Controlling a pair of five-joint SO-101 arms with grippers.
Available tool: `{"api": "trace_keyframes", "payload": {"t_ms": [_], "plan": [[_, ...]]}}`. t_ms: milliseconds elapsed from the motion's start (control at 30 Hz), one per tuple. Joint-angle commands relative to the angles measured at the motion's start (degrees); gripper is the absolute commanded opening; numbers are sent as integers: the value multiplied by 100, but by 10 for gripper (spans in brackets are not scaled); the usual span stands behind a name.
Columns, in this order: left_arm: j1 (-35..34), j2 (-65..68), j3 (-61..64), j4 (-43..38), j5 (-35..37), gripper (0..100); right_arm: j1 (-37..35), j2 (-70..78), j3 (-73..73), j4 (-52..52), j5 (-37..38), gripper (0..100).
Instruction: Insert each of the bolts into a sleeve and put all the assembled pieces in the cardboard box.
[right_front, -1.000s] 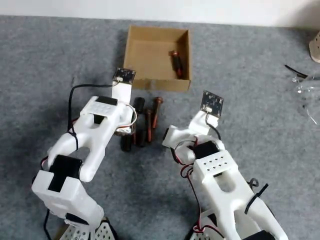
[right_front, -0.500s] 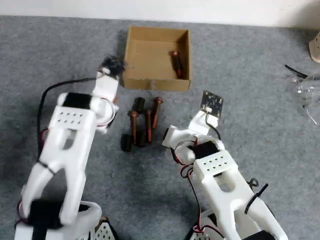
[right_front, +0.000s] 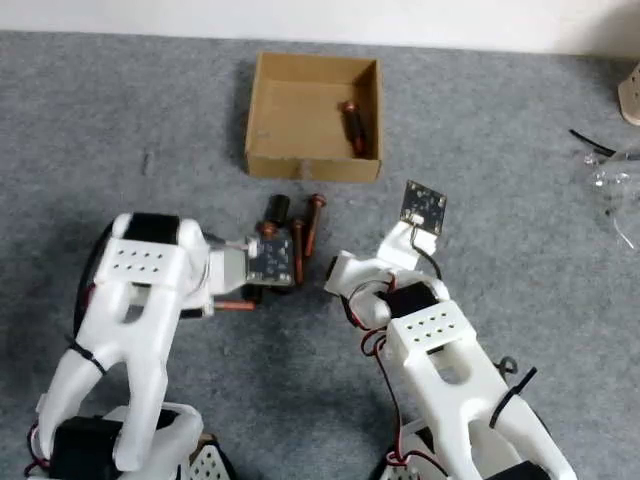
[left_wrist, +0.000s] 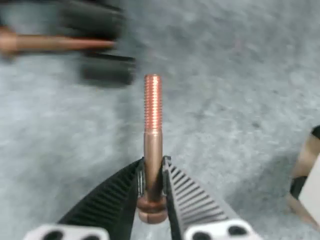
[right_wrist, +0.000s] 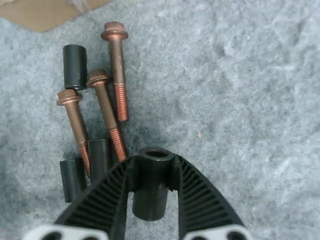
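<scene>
My left gripper (left_wrist: 152, 162) is shut on a copper bolt (left_wrist: 152, 115), gripping it near the head with the threaded end pointing away. From above, that bolt (right_front: 232, 304) lies level under the left arm (right_front: 150, 265), just left of the pile. My right gripper (right_wrist: 152, 162) is shut on a black sleeve (right_wrist: 150, 187), open bore facing out, just short of the pile. On the carpet lie three loose bolts (right_wrist: 116, 70) and three black sleeves (right_wrist: 75, 65). The cardboard box (right_front: 300, 165) stands behind them, with one assembled piece (right_front: 352, 125) inside.
Grey carpet covers the table. Clear plastic items and a black cable (right_front: 610, 175) lie at the far right, with a pale object (right_front: 630, 90) at the edge. Open carpet stretches left of the box and right of the pile.
The left arm rose from over the pile, swung toward the box's left corner, then ended up left of the pile with a bolt in its fingers. The right arm stayed still.
</scene>
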Motion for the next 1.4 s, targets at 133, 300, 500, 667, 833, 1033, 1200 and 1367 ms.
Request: {"api": "trace_keyframes", "payload": {"t_ms": [133, 300, 500, 667, 833, 1033, 1200, 1367], "plan": [[-523, -215, 215, -1099, -800, 6, 75, 22, -75, -189, 97, 4], [-602, -215, 207, -1468, -809, 6, 75, 22, -48, -400, 123, 4], [-558, 374, -224, -1486, -791, 6, 66, 22, -22, -901, 369, 4], [-585, 1763, -1402, -835, -782, 5, 57, 22, -22, -892, 378, 4], [-576, 2888, -2580, -158, -774, 6, 57, 22, -22, -892, 387, 4], [-602, 3503, -3011, -53, -774, 54, 57, 22, -22, -901, 404, 4], [-602, 3538, -3020, -97, -659, 223, 57, 22, -22, -901, 404, 4], [-558, 3512, -3152, -79, -413, 184, 57, 22, -22, -901, 404, 4]]}}
